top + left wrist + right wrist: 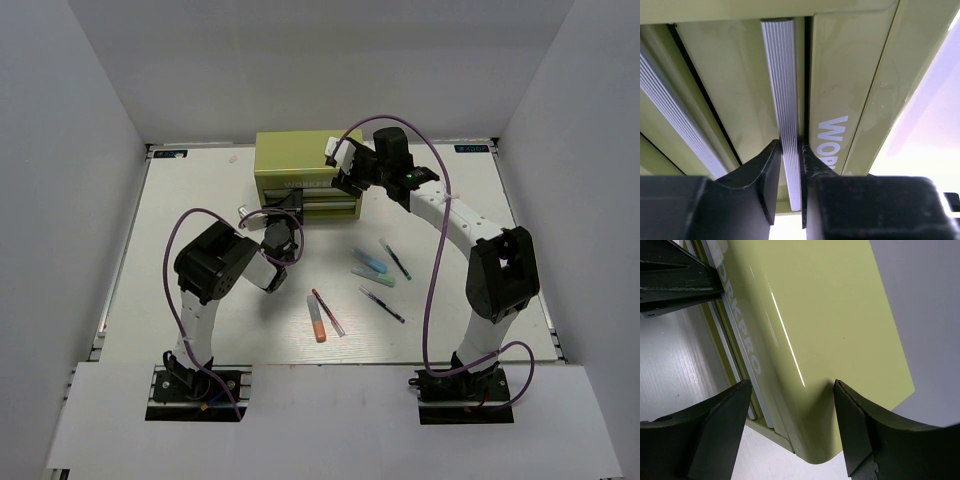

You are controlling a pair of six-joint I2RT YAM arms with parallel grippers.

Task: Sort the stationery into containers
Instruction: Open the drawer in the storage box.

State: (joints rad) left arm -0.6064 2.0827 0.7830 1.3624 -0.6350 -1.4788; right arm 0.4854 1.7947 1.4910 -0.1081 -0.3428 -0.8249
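Note:
The yellow-green chest point(300, 158) stands at the back middle of the table. My left gripper point(288, 207) is at its front, shut on a ribbed silver drawer handle point(786, 90); the left wrist view shows the fingers point(767, 175) clamped on both sides of it. My right gripper point(345, 168) is open over the chest's top right corner point(835, 320), one finger point(720, 430) on each side of that corner. The stationery lies on the table in front: an orange marker point(318, 324), a thin red-white pen point(328, 312), a light blue one point(368, 260), a teal one point(373, 276) and two dark pens point(395, 258) point(382, 305).
White walls close in the table on the left, back and right. The purple cables point(432, 280) loop over both arms. My left gripper's dark fingers point(675, 285) show at the top left of the right wrist view.

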